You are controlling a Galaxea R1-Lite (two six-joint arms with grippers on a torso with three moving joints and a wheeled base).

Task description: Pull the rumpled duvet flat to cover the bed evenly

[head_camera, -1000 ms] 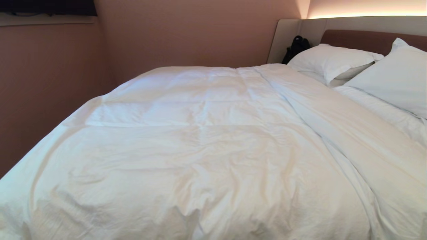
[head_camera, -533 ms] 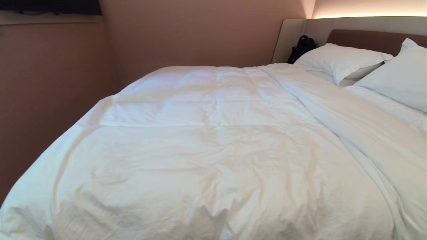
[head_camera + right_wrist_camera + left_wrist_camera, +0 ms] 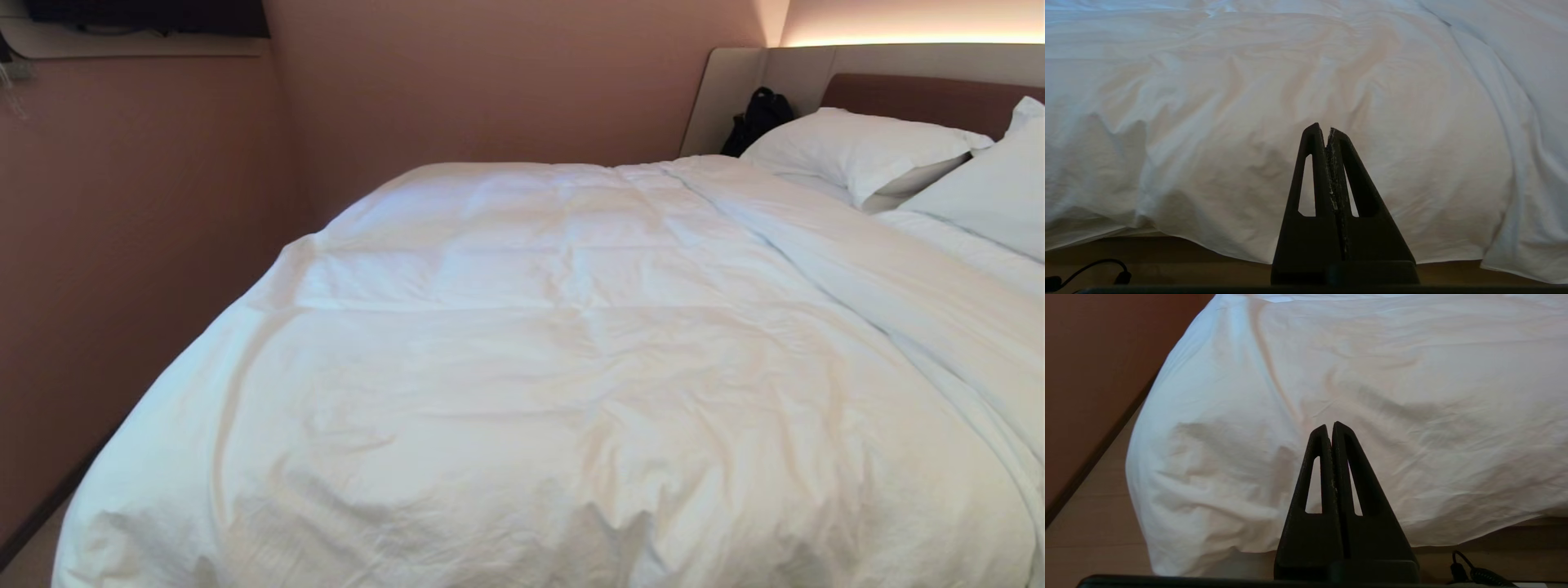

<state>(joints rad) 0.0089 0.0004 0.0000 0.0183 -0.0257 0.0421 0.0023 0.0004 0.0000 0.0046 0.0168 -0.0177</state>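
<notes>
The left gripper [image 3: 1332, 425] has its jaws pressed fully together on nothing, pointing at the foot-end drape of the duvet [image 3: 1355, 396] and apart from it. The right gripper [image 3: 1327, 127] is the same: jaws together, empty, aimed at the duvet's drape along the near long side, towards the pillows.

Taking the headboard [image 3: 922, 102] as the landmark, the duvet covers most of the bed [image 3: 816, 73] from just short of the two pillows [image 3: 857, 147] down to the foot end farthest from the headboard, where it hangs over the edge near the floor [image 3: 1090, 522]. It lies mostly spread but wrinkled, with one long fold running across the bed, roughly parallel to the headboard, along the side nearer the pillows, and a rounded, bunched corner at the foot on the wall [image 3: 490, 82] side. A black bag [image 3: 759, 118] sits beside the headboard's wall-side end.

The duvet looks soft, puffy and light for its bulk, so it should drag easily yet buckle rather than slide as one sheet; a pull at a single point will likely just raise a ridge. The cotton offers good purchase when pinched. The hanging hem farthest from the headboard seems the best place to grip, one gripper towards each corner, taking a thick pinch of cover and filling together.
</notes>
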